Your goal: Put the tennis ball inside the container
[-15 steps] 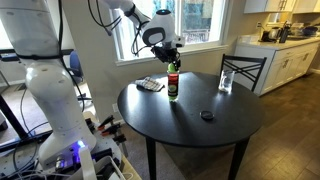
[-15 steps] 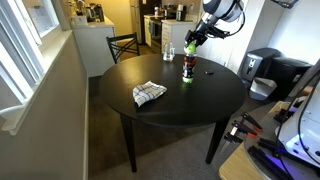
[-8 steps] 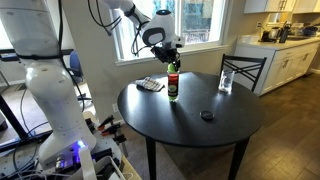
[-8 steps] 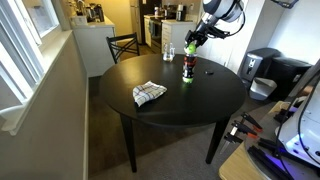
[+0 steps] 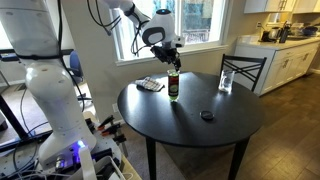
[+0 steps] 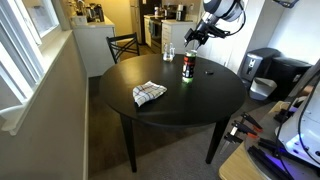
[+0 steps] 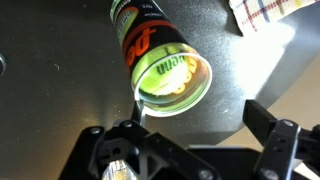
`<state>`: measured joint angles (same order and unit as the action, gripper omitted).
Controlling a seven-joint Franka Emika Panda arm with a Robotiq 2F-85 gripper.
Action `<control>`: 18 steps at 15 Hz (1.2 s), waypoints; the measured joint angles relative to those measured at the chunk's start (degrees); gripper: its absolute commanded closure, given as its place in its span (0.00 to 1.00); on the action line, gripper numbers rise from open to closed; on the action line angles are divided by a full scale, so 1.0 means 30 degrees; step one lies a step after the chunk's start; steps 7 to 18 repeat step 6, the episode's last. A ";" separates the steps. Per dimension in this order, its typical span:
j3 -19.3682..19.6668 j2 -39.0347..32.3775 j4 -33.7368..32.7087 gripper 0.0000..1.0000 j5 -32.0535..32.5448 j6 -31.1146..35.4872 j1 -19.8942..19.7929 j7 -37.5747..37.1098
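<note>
The container (image 7: pixel 150 45) is a clear narrow canister standing upright on the round dark table (image 5: pixel 200 130). It also shows in both exterior views (image 5: pixel 173 86) (image 6: pixel 188 67). In the wrist view I look down its open mouth, and the yellow-green tennis ball (image 7: pixel 170 76) lies inside it, below the rim. My gripper (image 7: pixel 190 125) hangs just above the canister's top (image 5: pixel 172 62) (image 6: pixel 192 40). It is open, its two dark fingers stand wide apart, and nothing is between them.
A clear drinking glass (image 5: pixel 226 82) (image 6: pixel 168 52) stands farther along the table. A small black disc (image 5: pixel 206 115) (image 6: pixel 209 71) and a checked cloth (image 5: pixel 149 85) (image 6: pixel 149 93) lie on it. A dark chair (image 5: pixel 243 68) stands beside the table.
The jaws have opened. The ball, which sat at the canister's mouth between the fingers, has dropped down inside the canister.
</note>
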<state>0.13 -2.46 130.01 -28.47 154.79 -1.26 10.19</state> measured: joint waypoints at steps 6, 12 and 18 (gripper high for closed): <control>0.0061 -0.0033 -0.0025 0.00 0.0529 -0.0040 -0.0002 -0.0787; 0.0061 -0.0033 -0.0025 0.00 0.0529 -0.0040 -0.0002 -0.0787; 0.0061 -0.0033 -0.0025 0.00 0.0529 -0.0040 -0.0002 -0.0787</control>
